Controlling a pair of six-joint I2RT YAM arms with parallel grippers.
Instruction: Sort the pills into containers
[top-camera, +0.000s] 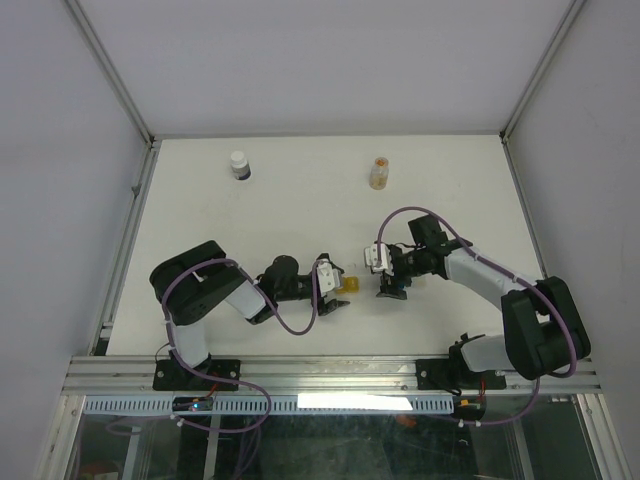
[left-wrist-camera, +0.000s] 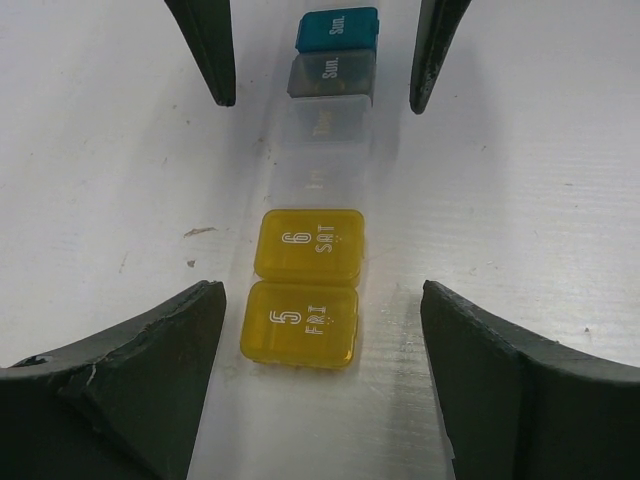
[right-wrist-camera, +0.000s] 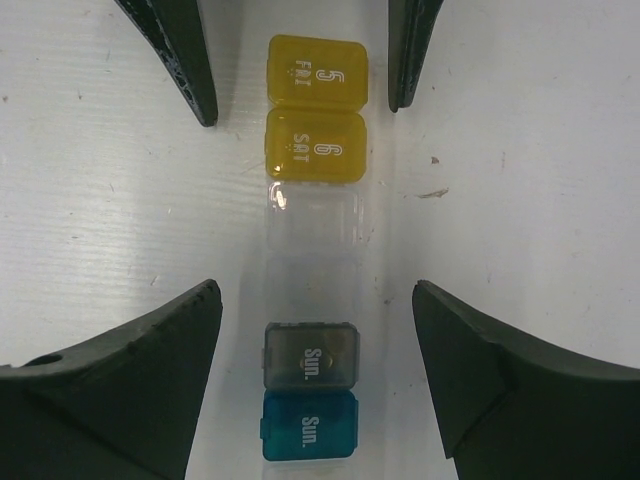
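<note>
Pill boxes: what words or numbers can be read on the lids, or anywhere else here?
"5 FRI": first yellow lid.
"6 SAT": second yellow lid.
"Sun.": grey lid.
"Sun.": teal lid.
Clear lids: print too faint.
Bottle, vial: too small.

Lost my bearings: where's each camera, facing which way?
Top external: above, behind the bases, looking down on the white table; left arm, right arm show.
Left wrist: on the left end effector, looking down; yellow translucent square plastic pill compartments nearest; own fingers at bottom.
Right wrist: facing opposite; teal translucent square plastic compartment nearest; own fingers at bottom.
Shared: both wrist views show the same compartments, opposite ends.
</note>
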